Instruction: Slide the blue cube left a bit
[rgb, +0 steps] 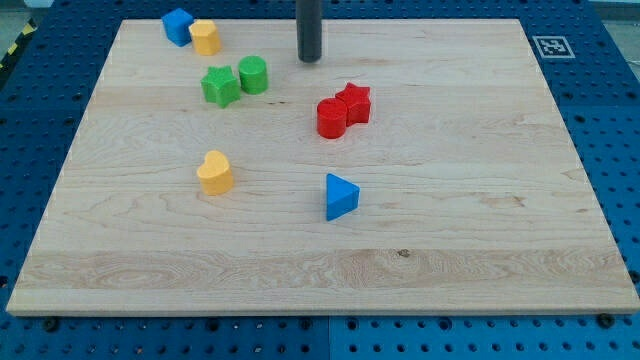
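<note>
Camera view: wooden tabletop (480, 250) on a blue pegboard base (620, 150), 8 blocks on it. Blue cube (178, 26) sits near the view's top left corner of the tabletop, touching or just beside a yellow block (206, 37), hexagonal shape, on its right. Below those, a green star-like block (220, 86) and a green cylinder (253, 75) side by side, touching. My tip (310, 58) is at the view's top centre, moving, right of the green cylinder and well apart from the blue cube; the yellow block lies between my tip and the cube. No hand on this arm, just the dark rod, holding nothing. Red cylinder (332, 118) and red star-shaped block (354, 103) touch each other, below and right of my tip. Yellow heart-shaped block (215, 172) stands alone at centre left. Blue triangular block (341, 196) alone near centre. A black-and-white marker tag (549, 46) is on the pegboard base at the view's top right.
</note>
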